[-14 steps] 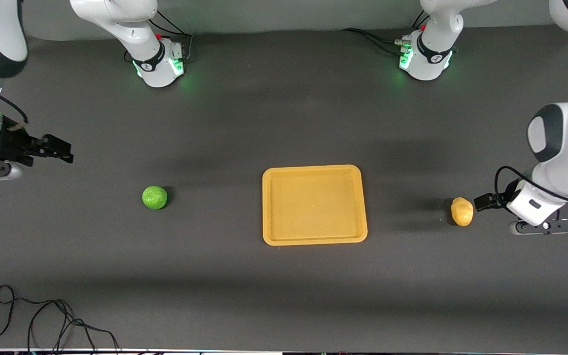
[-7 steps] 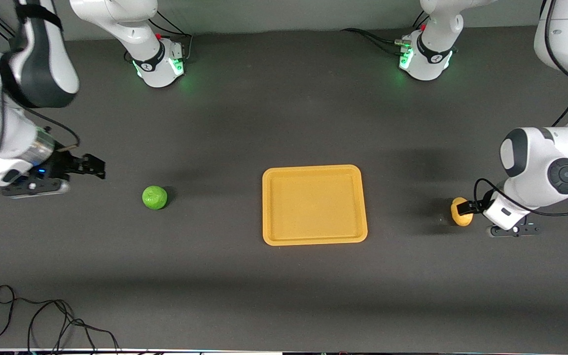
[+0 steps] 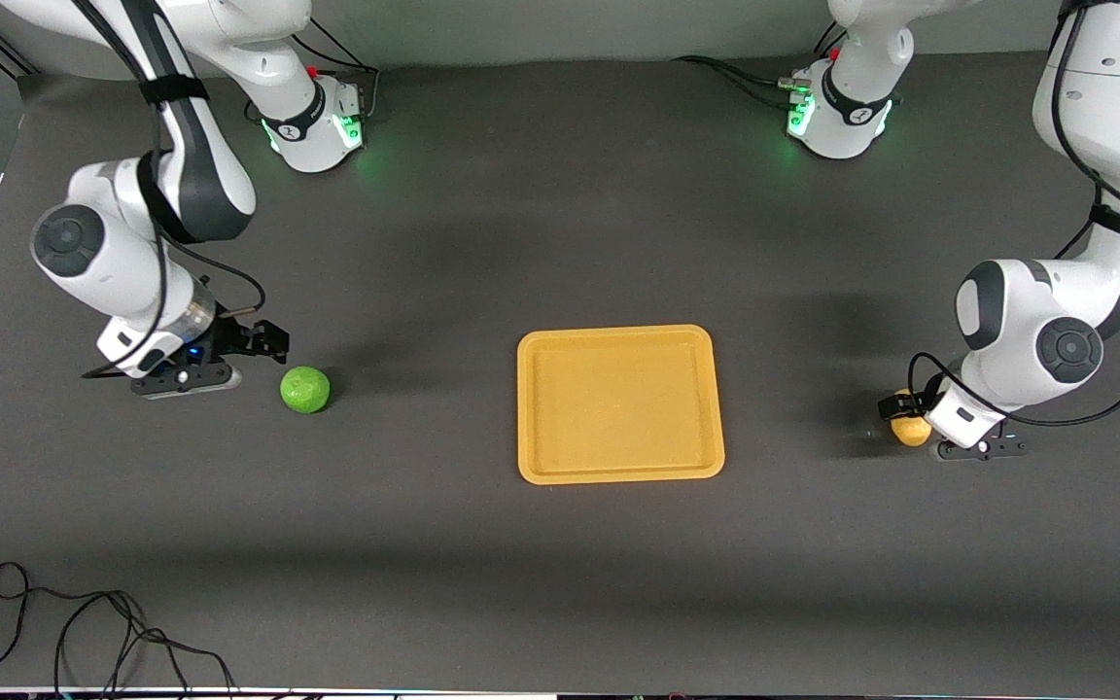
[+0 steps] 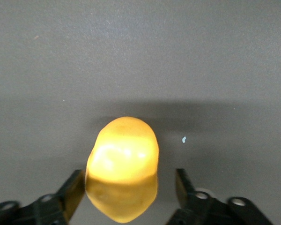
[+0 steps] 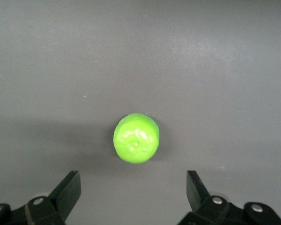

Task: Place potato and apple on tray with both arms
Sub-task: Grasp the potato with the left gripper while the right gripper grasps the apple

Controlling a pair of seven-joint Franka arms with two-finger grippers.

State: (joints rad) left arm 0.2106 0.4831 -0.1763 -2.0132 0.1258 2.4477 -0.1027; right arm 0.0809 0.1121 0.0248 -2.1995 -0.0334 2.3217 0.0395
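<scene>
The green apple (image 3: pixel 305 389) lies on the dark table toward the right arm's end. My right gripper (image 3: pixel 271 341) is open and still well above it, just short of it; in the right wrist view the apple (image 5: pixel 136 138) sits ahead of the gripper (image 5: pixel 133 187), outside the jaws. The yellow-orange potato (image 3: pixel 911 429) lies toward the left arm's end. My left gripper (image 3: pixel 895 405) is open and down over it; in the left wrist view the potato (image 4: pixel 122 168) sits between the fingers (image 4: pixel 74 191), with a gap at one side. The orange tray (image 3: pixel 618 403) lies empty in the middle.
A black cable (image 3: pixel 84 622) loops on the table at the corner nearest the camera, toward the right arm's end. The two arm bases (image 3: pixel 312 126) stand along the table's edge farthest from the camera.
Both arms have swung in toward their fruits. The right gripper has come down toward the apple but is still well above it. The left gripper has moved onto the potato, with its fingers now on either side of it.
</scene>
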